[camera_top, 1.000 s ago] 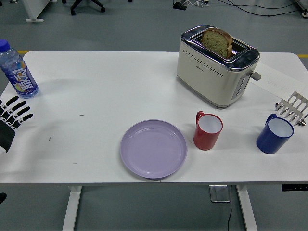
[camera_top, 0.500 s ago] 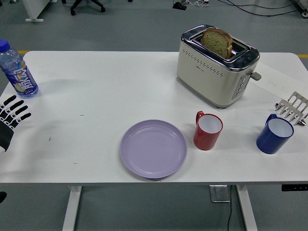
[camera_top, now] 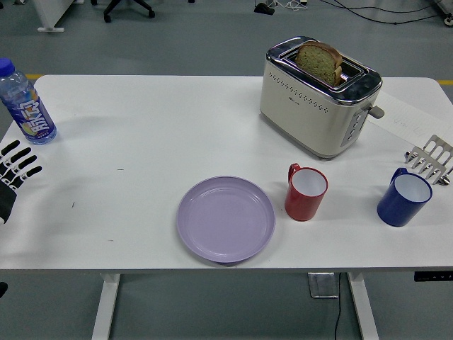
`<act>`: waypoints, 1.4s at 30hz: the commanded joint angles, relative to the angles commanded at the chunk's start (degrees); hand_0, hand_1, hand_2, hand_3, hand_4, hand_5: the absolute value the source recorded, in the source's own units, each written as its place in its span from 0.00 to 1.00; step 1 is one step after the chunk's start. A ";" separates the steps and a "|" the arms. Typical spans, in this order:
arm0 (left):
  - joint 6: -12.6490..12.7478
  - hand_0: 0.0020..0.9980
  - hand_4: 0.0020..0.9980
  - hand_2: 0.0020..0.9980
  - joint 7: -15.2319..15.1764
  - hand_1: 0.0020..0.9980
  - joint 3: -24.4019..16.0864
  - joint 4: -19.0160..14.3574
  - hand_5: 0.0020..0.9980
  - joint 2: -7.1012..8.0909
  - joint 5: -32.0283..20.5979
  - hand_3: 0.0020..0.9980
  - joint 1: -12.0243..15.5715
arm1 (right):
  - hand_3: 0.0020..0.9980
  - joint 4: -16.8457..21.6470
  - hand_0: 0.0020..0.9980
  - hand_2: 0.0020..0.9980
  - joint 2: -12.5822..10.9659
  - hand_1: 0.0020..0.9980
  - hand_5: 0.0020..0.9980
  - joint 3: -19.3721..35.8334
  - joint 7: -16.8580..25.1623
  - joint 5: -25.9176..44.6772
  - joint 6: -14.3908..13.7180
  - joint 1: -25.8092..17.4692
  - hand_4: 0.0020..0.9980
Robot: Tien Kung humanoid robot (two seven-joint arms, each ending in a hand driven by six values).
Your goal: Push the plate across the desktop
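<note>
We see the lilac plate lying flat on the white desk, near the front edge and a little right of the middle. Nothing lies on it. Our left hand enters at the left border of the picture, over the left edge of the desk. Its black fingers are stretched out and a little spread, and they hold nothing. They point toward the right, in the direction of the plate, but the plate is well apart from them, with a wide bare part of the desk between. Our right hand is not visible.

Just right of the plate stands a red mug, close to the rim but not touching it. Further right stands a blue mug, and behind it a metal rack lies at the right edge. A cream toaster with a slice of bread in its slot stands at the far side. A water bottle stands upright at the far left, just behind our fingers.
</note>
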 joint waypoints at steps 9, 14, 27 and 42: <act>0.02 0.55 0.55 0.69 0.10 0.69 0.10 0.25 1.00 -0.13 0.12 0.74 -0.23 | 0.61 0.00 0.60 0.65 -0.05 0.55 0.34 0.11 -0.12 -0.19 0.08 0.16 0.15; 0.06 0.55 0.55 0.69 0.06 0.69 0.25 0.20 1.00 -0.10 0.16 0.74 -0.40 | 0.61 0.00 0.60 0.65 -0.07 0.55 0.33 0.32 -0.24 -0.61 0.11 0.29 0.15; 0.08 0.55 0.55 0.69 -0.04 0.69 0.56 -0.21 1.00 0.01 1.07 0.73 -0.53 | 0.61 0.00 0.60 0.65 -0.33 0.55 0.33 0.38 -0.16 -0.40 -0.01 0.84 0.14; 0.22 0.55 0.55 0.69 -0.21 0.69 0.59 -0.46 1.00 0.23 0.89 0.73 0.57 | 0.61 0.00 0.60 0.65 -0.62 0.55 0.33 0.62 -0.35 -1.06 0.10 0.59 0.14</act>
